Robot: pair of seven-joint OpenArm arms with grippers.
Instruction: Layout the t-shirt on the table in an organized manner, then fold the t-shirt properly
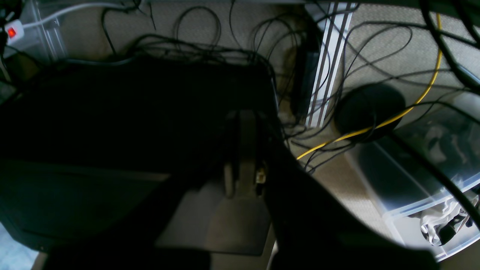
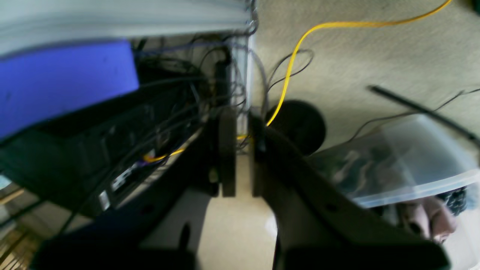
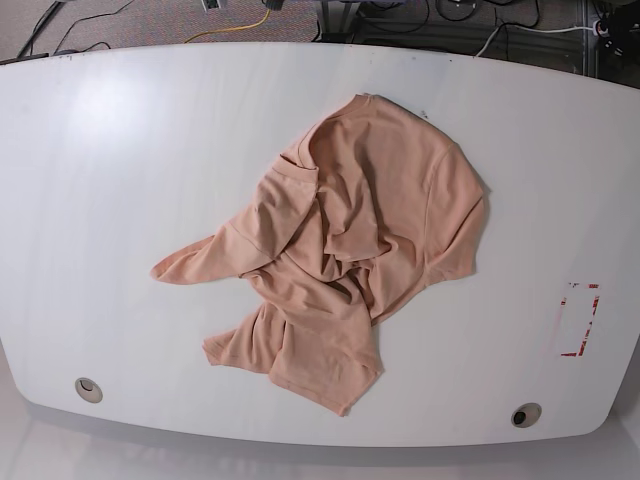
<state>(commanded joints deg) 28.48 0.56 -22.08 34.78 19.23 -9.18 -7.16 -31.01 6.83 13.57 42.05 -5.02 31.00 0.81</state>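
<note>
The peach t-shirt (image 3: 350,250) lies crumpled in a heap at the middle of the white table (image 3: 120,150). One sleeve sticks out to the left and the hem is bunched toward the front. Only the tips of the grippers show in the base view, at the top edge. Both wrist views look down at the floor below the table. My left gripper (image 1: 243,116) is dark, its fingers together with nothing between them. My right gripper (image 2: 243,116) holds nothing, and a narrow gap shows between its fingers (image 2: 227,150).
A red tape rectangle (image 3: 580,320) marks the table's right side, and grommets (image 3: 88,389) (image 3: 526,414) sit near the front corners. On the floor are tangled black cables, a yellow cable (image 1: 375,125), clear plastic bins (image 1: 423,180) and a black case (image 1: 131,112).
</note>
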